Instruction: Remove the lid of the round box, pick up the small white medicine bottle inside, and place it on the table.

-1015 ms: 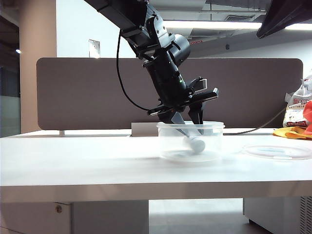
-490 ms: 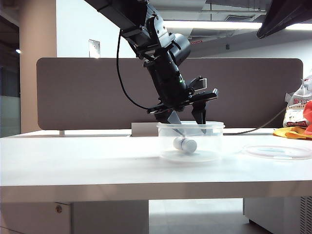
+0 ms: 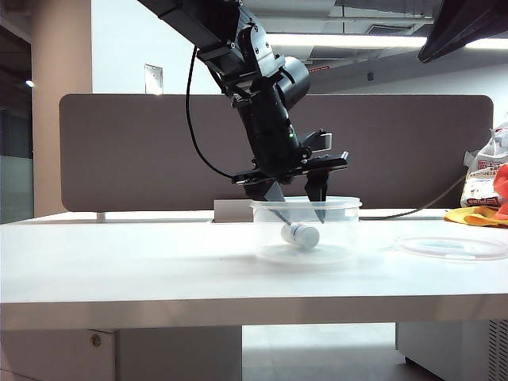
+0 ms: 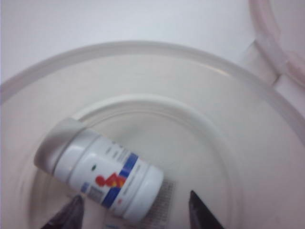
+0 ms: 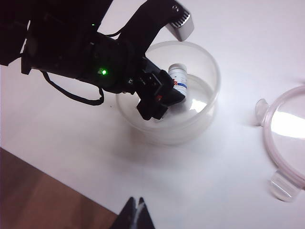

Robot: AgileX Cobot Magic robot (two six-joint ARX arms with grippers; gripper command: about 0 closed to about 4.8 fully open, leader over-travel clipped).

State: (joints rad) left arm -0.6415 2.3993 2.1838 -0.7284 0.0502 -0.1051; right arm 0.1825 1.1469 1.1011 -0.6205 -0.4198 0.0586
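Left gripper (image 3: 295,208) hangs tilted in the mouth of the clear round plastic tub (image 3: 346,230), jaws spread and empty, tips straddling but not touching the small white medicine bottle with blue and reddish label (image 4: 106,177); bottle lies on its side on the tub floor; my judgement: the step in hand is the pick, and it wants the fingertips (image 4: 200,213) lowered either side of the bottle's body, square across its length, closing gently so the round body does not roll or squirt out, and clear of the tub wall so the light tub is not dragged; frosted clear plastic lid (image 5: 287,131) lies flat on the wide white table top (image 3: 127,254), well apart from the tub; right gripper (image 5: 137,212) hovers high, clenched on nothing; behind, a grey-brown divider panel (image 3: 135,151); office ceiling lights beyond.
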